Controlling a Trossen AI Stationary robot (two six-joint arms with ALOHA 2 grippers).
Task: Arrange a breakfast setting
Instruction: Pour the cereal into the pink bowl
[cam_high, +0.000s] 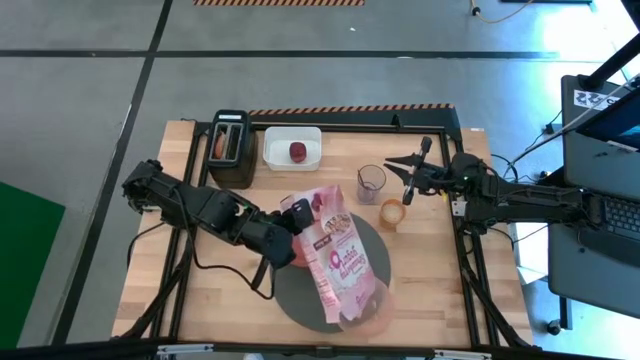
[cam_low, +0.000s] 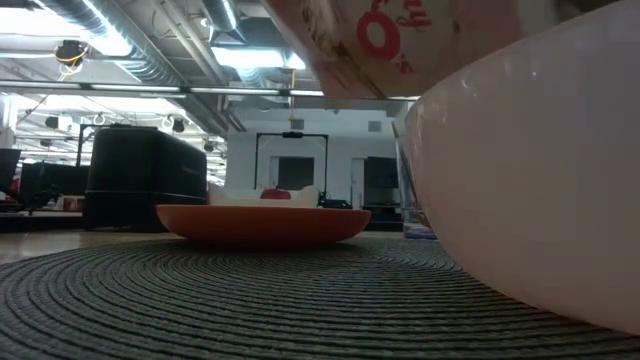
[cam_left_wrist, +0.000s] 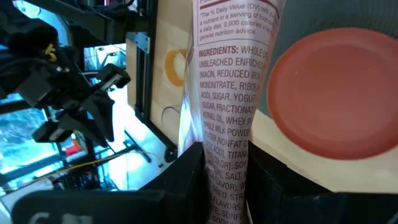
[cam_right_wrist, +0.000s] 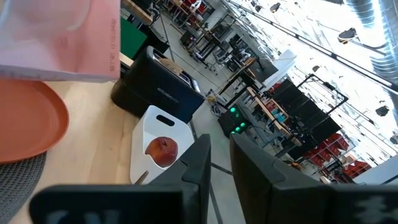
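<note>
Looking down on the table (cam_high: 200, 300), we see the round dark-grey mat (cam_high: 300, 300) near the front edge, about midway along it. On the mat's left part sits the red plate (cam_high: 298, 255), partly hidden by the left gripper (cam_high: 300, 213). That gripper is clamped on the pink cereal box (cam_high: 335, 260), which is tipped over the mat with its lower end above the pink see-through bowl (cam_high: 365, 318) at the mat's front edge. In the left wrist view the box (cam_left_wrist: 227, 124) runs up between the two dark fingers (cam_left_wrist: 180, 180), with the plate (cam_left_wrist: 336, 93) beside it.

Along the back edge stand the black toaster (cam_high: 232, 148), with something in one of its slots, and just right of it the white tub (cam_high: 293, 148) holding the dark-red fruit piece (cam_high: 298, 151); the right wrist view shows that fruit (cam_right_wrist: 161, 150) in the tub (cam_right_wrist: 152, 134) next to the toaster (cam_right_wrist: 155, 90).

Toward the right edge, the right gripper (cam_high: 412, 165) hangs with its fingers apart and nothing between them. Near it stand a clear cup (cam_high: 371, 183) and a small round orange object.
</note>
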